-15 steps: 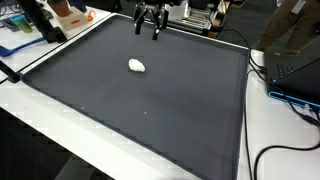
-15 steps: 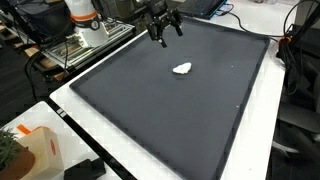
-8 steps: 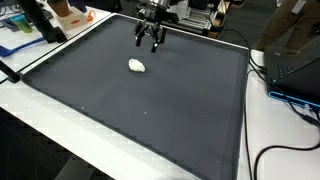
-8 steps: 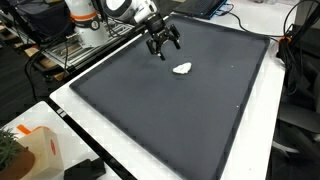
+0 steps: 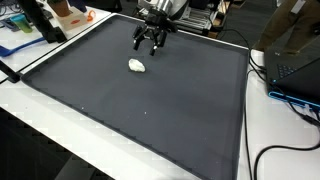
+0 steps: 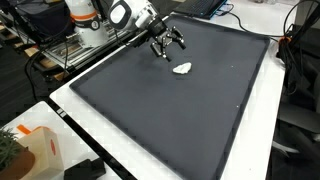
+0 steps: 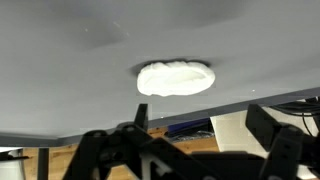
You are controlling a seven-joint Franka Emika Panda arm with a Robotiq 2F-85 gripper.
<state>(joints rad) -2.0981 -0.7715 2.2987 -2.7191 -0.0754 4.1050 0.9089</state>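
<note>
The end effector [image 5: 149, 42] hangs with its jaws apart above the mat [image 5: 150, 110], near the white lump [image 5: 137, 66] lying on the far half. To do this well, come down straight over the lump, jaws straddling its long side, and close only once low enough. The wrist view shows the lump [image 7: 175, 78] as soft and crumpled, perhaps cloth or tissue; both exterior views show only a small blob, but place it on the worktop [image 6: 150, 170].

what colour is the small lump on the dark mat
White, plain with no pattern; the lump shows best in the wrist view.
</note>
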